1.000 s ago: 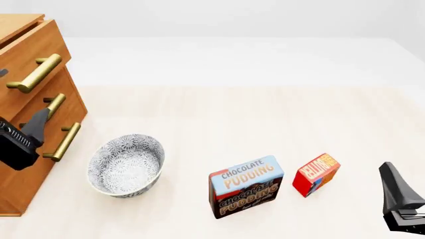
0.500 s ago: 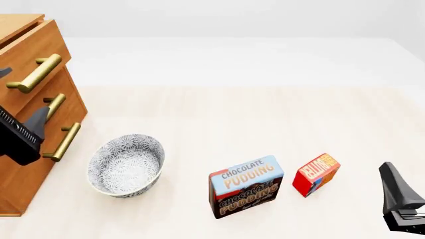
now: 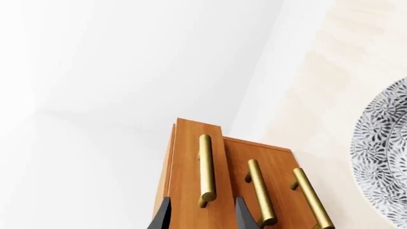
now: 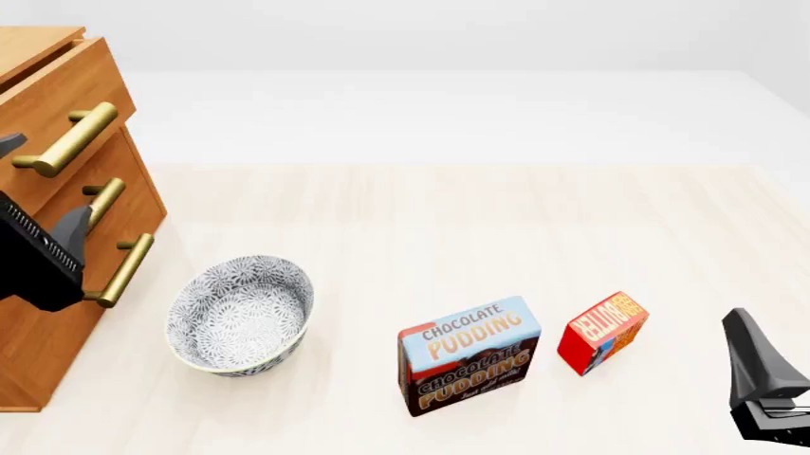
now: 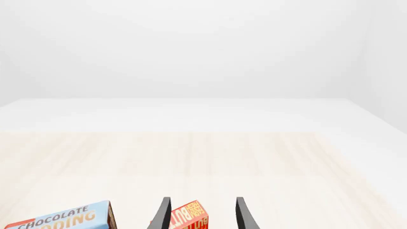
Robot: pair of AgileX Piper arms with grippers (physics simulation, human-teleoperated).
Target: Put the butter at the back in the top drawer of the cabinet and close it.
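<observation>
Hiding lower butter (image 5: pixel 189 217) — right tool (image 5: pixel 201 214) tips cropped

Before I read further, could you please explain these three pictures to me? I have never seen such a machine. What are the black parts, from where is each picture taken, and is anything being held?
These are simulator renders of a two-armed robot at a table. The black parts are its grippers, each with two fingers.

The wide picture comes from a fixed camera behind the arms. In it, the left gripper is in front of the wooden cabinet, near the brass handles. The right gripper waits at the lower right corner.

The other two pictures come from small cameras on each wrist, looking along the fingers. The left one shows the cabinet's three handles, with the top drawer ahead of the open fingers. The right one shows the butter between its open fingers, seemingly not gripped.

On the table stand a patterned bowl, a chocolate pudding box and the small red butter box. Nothing is held.
</observation>
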